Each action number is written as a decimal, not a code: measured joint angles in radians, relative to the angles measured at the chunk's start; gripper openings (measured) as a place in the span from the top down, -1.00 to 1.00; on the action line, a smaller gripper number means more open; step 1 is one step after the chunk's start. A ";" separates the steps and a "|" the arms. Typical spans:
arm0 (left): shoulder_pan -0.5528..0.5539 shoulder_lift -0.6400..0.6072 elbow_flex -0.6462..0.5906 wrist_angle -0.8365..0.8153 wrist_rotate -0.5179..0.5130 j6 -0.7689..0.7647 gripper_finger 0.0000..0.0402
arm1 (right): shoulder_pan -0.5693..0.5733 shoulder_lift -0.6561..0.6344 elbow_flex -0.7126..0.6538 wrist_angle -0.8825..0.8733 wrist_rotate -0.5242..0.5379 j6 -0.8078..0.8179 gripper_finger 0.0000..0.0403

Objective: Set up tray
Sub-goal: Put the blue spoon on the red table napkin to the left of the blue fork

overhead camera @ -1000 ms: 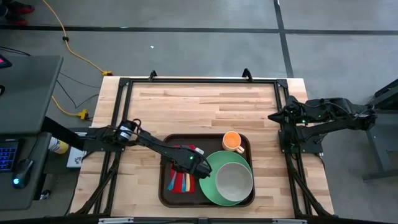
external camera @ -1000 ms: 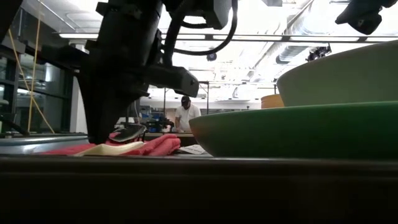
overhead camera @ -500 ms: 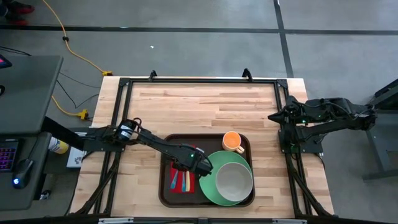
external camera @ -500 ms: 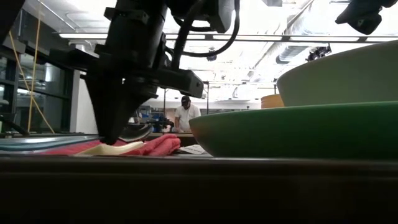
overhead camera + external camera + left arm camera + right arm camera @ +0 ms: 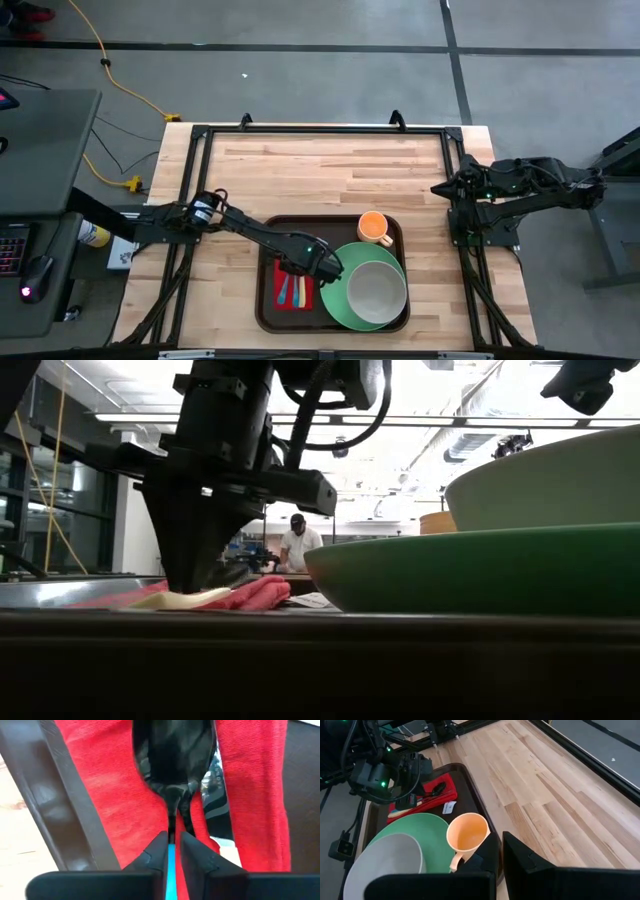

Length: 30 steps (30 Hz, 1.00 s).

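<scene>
The wooden surface (image 5: 330, 170) fills the middle of the high view, framed by a dark metal rig. The tray (image 5: 268, 318) lies at the lower centre of that view, near the surface's near edge, its right half largely covered by what sits in it. In the low view its rim is only a dark band across the bottom of the frame.

The left arm reaches from the left edge of the high view onto the tray; the right arm waits folded at the right edge, off the tray.

A green plate (image 5: 335, 300) takes the tray's lower right, with a grey bowl (image 5: 376, 293) on top hiding most of it. An orange cup (image 5: 373, 227) stands in the tray's upper right corner. A red napkin (image 5: 288, 300) lies in the tray's left part, partly hidden under the arm.

The left gripper (image 5: 297, 264) is low over the napkin's upper end. In the left wrist view its jaws stand a narrow slit apart around a blue handle (image 5: 171, 870) of a dark spoon (image 5: 172, 757) lying on the napkin; whether they press it I cannot tell. A yellow utensil (image 5: 180, 599) also rests there.

The right gripper (image 5: 496, 851) has its jaws closed, empty.

A person (image 5: 297, 547) stands far behind, small and dim.
</scene>
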 joint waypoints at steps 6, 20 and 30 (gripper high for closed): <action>0.000 -0.001 0.000 0.006 0.000 -0.004 0.45 | 0.000 0.000 0.000 -0.001 0.000 0.000 1.00; 0.015 -0.003 0.167 -0.202 -0.204 0.041 0.47 | 0.000 0.000 0.000 -0.011 0.001 -0.023 1.00; 0.039 -0.002 0.167 -0.204 -0.288 0.169 0.49 | 0.000 0.000 0.000 -0.017 0.001 -0.026 1.00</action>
